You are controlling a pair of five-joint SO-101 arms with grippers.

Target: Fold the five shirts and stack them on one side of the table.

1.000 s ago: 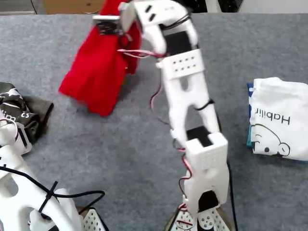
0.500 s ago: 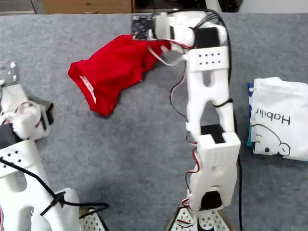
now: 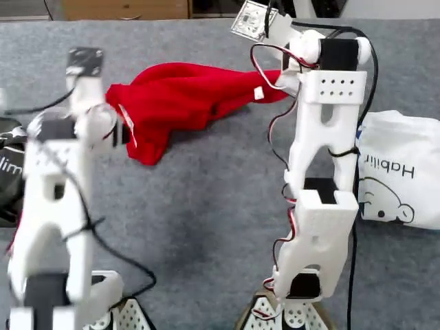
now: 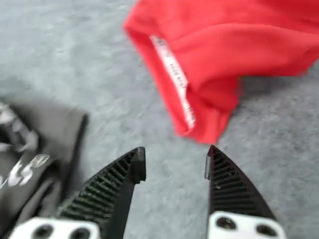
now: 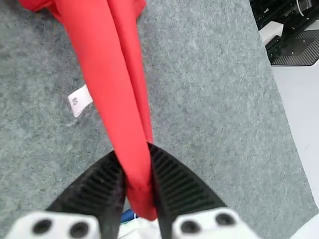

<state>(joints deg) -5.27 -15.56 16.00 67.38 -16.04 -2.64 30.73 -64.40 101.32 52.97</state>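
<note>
A red shirt lies stretched across the far middle of the grey table. My right gripper is shut on its right end, seen right of centre in the high view. The red shirt runs as a taut band away from those jaws. My left gripper stands open just short of the shirt's left hem, beside the arm's wrist. A dark shirt with white print lies bunched at the left edge. A folded white shirt sits at the right.
The grey felt table has open room in the middle and front. Both arm bases stand at the near edge. Something blue peeks from under the white shirt. The table's far right edge drops to a floor with dark equipment.
My right gripper carried the red shirt's end to the right and lower, spreading the shirt across the table. My left arm swung up from the dark shirt to the red shirt's left end.
</note>
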